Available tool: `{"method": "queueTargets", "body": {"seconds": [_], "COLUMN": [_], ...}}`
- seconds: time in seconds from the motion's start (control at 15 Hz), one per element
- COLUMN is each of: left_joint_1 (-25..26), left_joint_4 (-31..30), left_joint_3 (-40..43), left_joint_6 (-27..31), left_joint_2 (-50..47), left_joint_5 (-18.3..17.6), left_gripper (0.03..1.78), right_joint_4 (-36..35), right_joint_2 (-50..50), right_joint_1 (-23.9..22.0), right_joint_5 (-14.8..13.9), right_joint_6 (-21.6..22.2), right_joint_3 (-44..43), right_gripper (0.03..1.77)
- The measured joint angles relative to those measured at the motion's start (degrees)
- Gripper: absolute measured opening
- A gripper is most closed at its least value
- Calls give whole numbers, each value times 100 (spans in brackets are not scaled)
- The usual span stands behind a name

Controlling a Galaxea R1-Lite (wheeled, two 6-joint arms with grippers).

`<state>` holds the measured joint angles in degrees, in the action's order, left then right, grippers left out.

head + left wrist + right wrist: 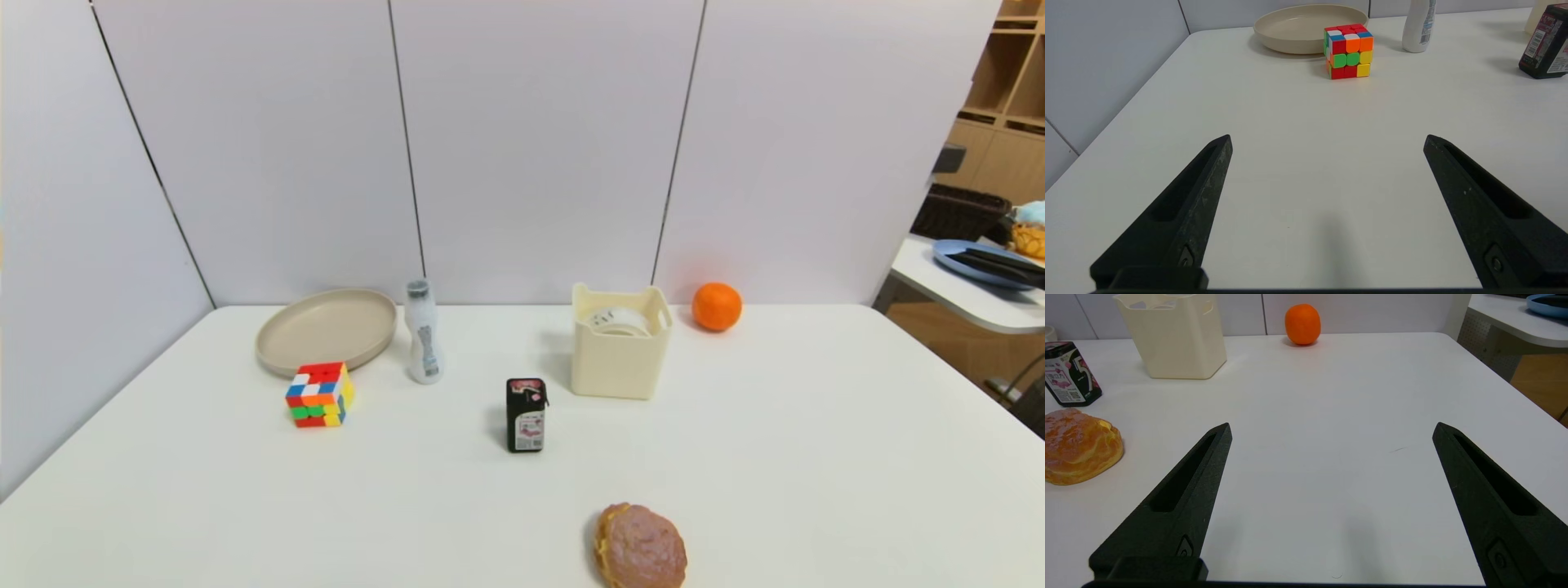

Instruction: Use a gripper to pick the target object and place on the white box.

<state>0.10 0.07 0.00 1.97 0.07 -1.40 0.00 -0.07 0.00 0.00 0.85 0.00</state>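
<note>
The white translucent spool (620,321) lies inside the cream-white box (619,359), which stands at the back of the table right of centre; the box (1173,339) also shows in the right wrist view. Neither arm appears in the head view. My left gripper (1327,141) hangs open over bare table near the front left, nothing between its fingers. My right gripper (1331,430) is open too, over bare table at the front right, well short of the box.
A beige plate (326,328), a colour cube (320,395) and a white bottle (424,332) stand at the left. A small black carton (526,414) is in the middle, a bun (639,545) at the front, an orange (717,306) beside the box.
</note>
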Motion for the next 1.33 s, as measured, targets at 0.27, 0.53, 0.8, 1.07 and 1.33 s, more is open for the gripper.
{"method": "queueTargets", "body": {"seconds": [0.27, 0.53, 0.8, 1.07, 1.33], "left_joint_1": [-2, -2, -2, -2, -2], "left_joint_4": [15, 15, 15, 15, 11], "left_joint_3": [0, 0, 0, -2, -2], "left_joint_6": [-129, -132, -129, -127, -127], "left_joint_2": [-17, -18, -18, -18, -17], "left_joint_5": [35, 35, 37, 35, 37], "left_gripper": [169, 169, 169, 169, 169], "right_joint_4": [0, 0, 0, 0, 0], "right_joint_2": [2, 2, 0, 2, 2], "right_joint_1": [0, 0, 0, 0, 0], "right_joint_5": [0, 0, 0, 0, -7], "right_joint_6": [0, 2, 2, 5, 9], "right_joint_3": [0, 0, 0, 0, 0], "right_gripper": [170, 170, 170, 170, 170]}}
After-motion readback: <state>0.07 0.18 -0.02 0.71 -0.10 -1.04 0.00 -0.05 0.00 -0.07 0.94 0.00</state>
